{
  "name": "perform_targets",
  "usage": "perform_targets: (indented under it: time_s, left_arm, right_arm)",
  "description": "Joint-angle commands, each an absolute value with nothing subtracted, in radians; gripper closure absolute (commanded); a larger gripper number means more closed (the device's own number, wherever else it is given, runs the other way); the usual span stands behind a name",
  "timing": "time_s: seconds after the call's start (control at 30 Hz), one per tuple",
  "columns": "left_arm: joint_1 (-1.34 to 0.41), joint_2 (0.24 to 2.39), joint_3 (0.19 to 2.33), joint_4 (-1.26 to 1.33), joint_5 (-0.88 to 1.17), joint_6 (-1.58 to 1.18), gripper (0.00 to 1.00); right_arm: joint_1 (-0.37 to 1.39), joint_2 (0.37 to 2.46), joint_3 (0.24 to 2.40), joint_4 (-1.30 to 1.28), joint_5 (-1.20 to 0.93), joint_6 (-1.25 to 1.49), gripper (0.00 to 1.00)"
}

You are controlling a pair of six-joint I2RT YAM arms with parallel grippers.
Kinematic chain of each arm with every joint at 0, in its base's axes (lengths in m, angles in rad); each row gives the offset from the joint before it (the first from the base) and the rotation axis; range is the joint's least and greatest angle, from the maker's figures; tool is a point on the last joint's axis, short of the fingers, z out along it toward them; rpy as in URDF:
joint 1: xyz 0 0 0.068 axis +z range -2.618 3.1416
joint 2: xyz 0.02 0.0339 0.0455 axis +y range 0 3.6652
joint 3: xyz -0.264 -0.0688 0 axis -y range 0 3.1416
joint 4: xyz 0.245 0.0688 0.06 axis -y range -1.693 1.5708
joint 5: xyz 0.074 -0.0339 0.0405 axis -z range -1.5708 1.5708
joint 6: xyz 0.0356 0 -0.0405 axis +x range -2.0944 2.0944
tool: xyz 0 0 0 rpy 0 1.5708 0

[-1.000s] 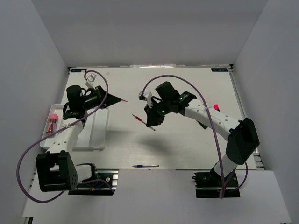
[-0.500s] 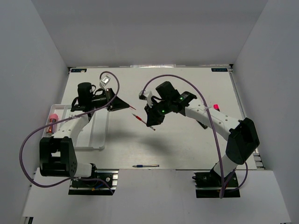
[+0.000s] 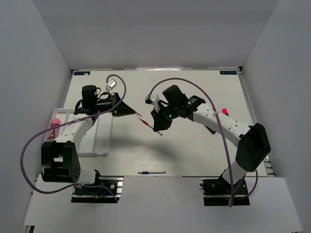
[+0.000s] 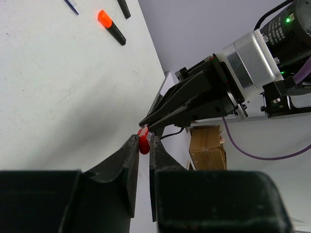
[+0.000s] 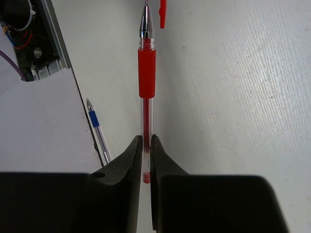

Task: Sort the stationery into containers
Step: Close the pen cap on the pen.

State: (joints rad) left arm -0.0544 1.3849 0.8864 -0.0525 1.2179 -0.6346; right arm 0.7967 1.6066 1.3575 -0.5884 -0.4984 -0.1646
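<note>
My right gripper is shut on the back end of a red pen and holds it level above the table. In the right wrist view the pen points away from the jaws toward a red cap. My left gripper is shut on that red pen cap, which sits just short of the pen's tip. The white divided tray lies at the left and holds a pink-capped tube.
A blue pen lies at the near table edge and also shows in the right wrist view. A pink-capped highlighter lies at the right. The left wrist view shows an orange-capped highlighter on the table.
My left gripper has swung right, away from the tray, carrying the red cap up to the pen's tip. The right gripper and the pen have hardly moved.
</note>
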Motion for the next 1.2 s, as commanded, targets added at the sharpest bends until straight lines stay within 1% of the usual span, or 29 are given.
perform_targets:
  time_s: [0.0, 0.47, 0.93, 1.17]
  left_arm:
    - [-0.057, 1.379, 0.916, -0.078, 1.252, -0.597, 1.0]
    - [-0.057, 1.388, 0.931, -0.126, 1.232, -0.56, 1.0]
    - [-0.057, 1.384, 0.9, -0.121, 1.227, -0.564, 1.0]
    - [-0.084, 1.37, 0.877, -0.12, 1.21, -0.561, 1.0]
  right_arm:
    - [0.795, 1.552, 1.344, -0.588, -0.489, -0.173, 1.0]
    - [0.799, 1.568, 1.37, -0.597, -0.497, -0.175, 1.0]
    - [0.801, 1.603, 1.401, -0.601, -0.508, -0.17, 1.0]
    - [0.799, 1.623, 1.427, -0.603, -0.511, -0.166, 1.0]
